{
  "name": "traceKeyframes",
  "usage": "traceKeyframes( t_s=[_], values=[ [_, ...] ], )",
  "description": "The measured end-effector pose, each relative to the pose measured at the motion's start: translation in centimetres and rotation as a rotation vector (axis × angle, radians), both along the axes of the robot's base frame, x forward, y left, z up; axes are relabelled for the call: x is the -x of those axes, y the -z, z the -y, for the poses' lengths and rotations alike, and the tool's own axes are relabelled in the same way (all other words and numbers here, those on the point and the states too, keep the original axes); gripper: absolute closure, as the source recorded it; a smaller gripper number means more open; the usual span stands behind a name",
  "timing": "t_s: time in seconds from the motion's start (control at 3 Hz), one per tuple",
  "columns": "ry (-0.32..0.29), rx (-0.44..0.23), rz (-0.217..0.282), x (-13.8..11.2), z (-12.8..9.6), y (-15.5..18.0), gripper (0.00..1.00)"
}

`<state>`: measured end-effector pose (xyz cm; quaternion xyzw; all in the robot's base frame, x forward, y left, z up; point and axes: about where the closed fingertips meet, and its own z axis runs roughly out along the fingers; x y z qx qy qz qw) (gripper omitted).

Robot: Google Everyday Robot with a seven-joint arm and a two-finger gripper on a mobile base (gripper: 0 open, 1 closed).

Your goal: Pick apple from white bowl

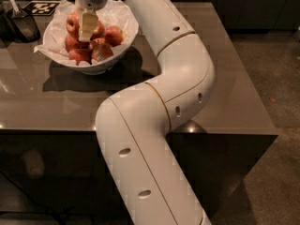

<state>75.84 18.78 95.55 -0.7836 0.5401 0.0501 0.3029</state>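
The white bowl (104,68) stands on the dark table at the far left, lined with crumpled white paper (118,12). Several red apples (114,34) are piled inside it. My gripper (88,28) slants down from the wrist into the middle of the pile, among the upper apples. It hides the apple directly beneath it. I cannot make out whether it holds one. My white arm sweeps from the bottom of the view up over the table to the bowl.
A small dark container with a scoop (19,25) sits left of the bowl. A black-and-white marker tag (42,6) lies behind it. The brown table (225,78) ends at a front edge under my arm and a right edge beside bare floor.
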Motion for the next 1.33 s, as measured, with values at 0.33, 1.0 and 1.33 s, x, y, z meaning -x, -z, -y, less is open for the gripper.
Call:
traceKeyframes(
  t_s=[0.33, 1.0, 1.33],
  values=[
    [-0.006, -0.010, 0.023, 0.3, 0.6, -1.4, 1.00],
    [-0.057, -0.026, 0.122, 1.9, 1.5, -6.5, 1.00],
    [-0.057, -0.027, 0.123, 1.9, 1.5, -6.5, 1.00]
  ],
)
